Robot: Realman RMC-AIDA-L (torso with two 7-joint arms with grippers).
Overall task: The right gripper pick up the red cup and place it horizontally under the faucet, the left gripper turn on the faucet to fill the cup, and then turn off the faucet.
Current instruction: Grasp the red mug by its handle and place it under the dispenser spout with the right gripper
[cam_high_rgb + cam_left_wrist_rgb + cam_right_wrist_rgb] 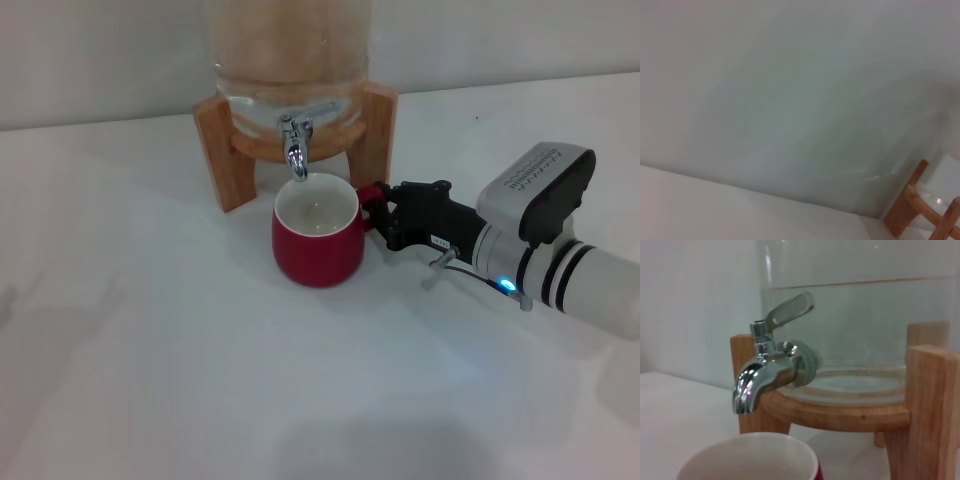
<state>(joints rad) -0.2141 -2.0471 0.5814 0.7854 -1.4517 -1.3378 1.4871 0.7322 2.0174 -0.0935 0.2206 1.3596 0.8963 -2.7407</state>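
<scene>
The red cup stands upright on the white table, its white inside directly below the spout of the chrome faucet. My right gripper reaches in from the right and is shut on the cup's red loop handle. In the right wrist view the faucet is close, its lever tilted up and back, and the cup's rim lies beneath the spout. No water stream shows. The left gripper is out of view in every frame.
The glass jar rests on a wooden stand at the back of the table, against a pale wall. The left wrist view shows mostly wall, with a stand leg at one corner. White tabletop spreads to the left and front.
</scene>
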